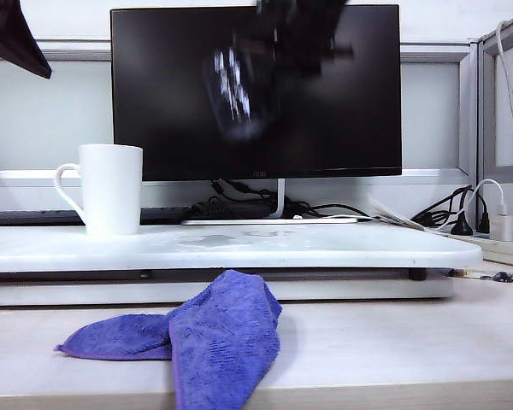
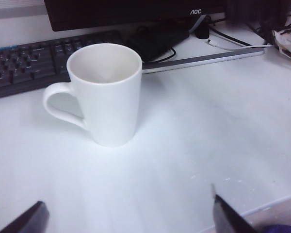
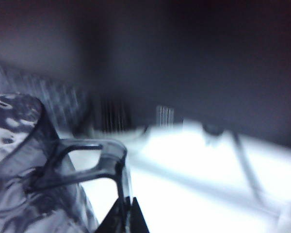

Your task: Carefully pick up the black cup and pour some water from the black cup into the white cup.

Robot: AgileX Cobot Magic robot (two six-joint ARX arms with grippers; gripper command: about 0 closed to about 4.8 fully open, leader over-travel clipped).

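Right gripper (image 3: 123,213) clamped tight on the black cup (image 3: 34,165) by its handle, cup lifted and blurred at upper centre of the exterior view in front of the monitor (image 1: 154,102); risk: thin handle grip lets the cup swing or slip, slopping water early onto the white tray (image 1: 325,248) or cloth (image 1: 214,333); overshooting the narrow mouth likely too. Left gripper (image 2: 128,218) fully open, empty, hovering near the white cup (image 2: 109,97); that cup upright at left of the tray, glossy, looks empty.

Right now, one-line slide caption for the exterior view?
Right hand holds the black cup aloft before the monitor; white cup waits on the tray.
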